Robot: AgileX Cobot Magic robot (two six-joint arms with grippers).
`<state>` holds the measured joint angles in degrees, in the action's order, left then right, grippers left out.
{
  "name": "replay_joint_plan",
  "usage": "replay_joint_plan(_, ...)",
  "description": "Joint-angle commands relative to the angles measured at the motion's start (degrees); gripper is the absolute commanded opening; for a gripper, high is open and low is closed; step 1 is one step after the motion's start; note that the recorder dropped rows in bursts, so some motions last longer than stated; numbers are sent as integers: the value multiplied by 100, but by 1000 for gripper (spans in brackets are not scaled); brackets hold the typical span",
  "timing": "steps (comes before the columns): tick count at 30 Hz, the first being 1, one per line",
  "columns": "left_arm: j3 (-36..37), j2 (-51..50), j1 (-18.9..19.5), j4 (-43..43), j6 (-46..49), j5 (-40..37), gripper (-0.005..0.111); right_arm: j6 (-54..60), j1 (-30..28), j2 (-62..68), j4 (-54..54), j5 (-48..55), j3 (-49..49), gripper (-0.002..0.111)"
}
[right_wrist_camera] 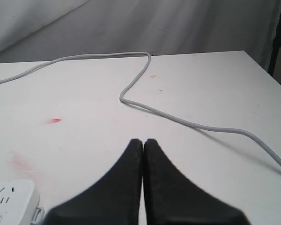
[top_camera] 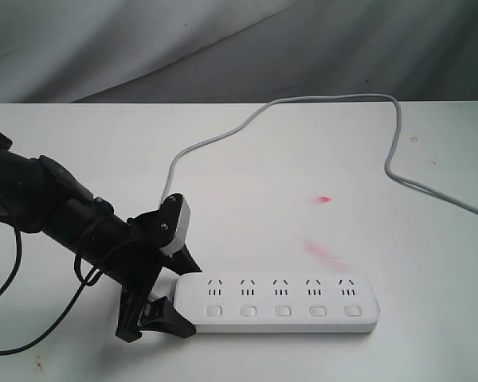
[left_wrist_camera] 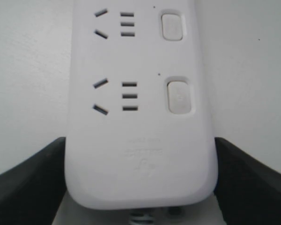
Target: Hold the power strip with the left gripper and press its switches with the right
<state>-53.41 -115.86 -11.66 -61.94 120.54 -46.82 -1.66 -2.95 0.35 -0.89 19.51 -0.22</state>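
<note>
Slantwise, the left gripper's jaws clasp the power strip's end.

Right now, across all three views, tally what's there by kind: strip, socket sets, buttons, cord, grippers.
Long white rounded plastic power strip: 1
Socket sets: 5
Small square white push buttons: 5
Grey-white cord: 1
Black two-fingered claws, left gripper and right gripper: 2
Total: 14
</note>
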Motion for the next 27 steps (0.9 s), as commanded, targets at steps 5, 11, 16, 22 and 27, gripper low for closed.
replay_joint_plan(5, -26, -18, -30, -2, -57, 32, 52, -26, -45, -35, -17, -35, 22, 0)
replay_joint_plan(11, -26, -18, -30, -50, -57, 33, 52, -26, -45, -35, -17, -35, 22, 0)
replay_joint_plan(16, -26, -18, -30, -46, -57, 33, 52, -26, -45, -35, -17, -35, 22, 0)
replay_joint_plan(22, -26, -18, -30, 24, -57, 202, 58, -26, -45, -35, -17, -35, 22, 0)
replay_joint_plan(27, -26, -18, -30, 301, -75, 203, 87, -26, -45, -35, -17, -35, 22, 0)
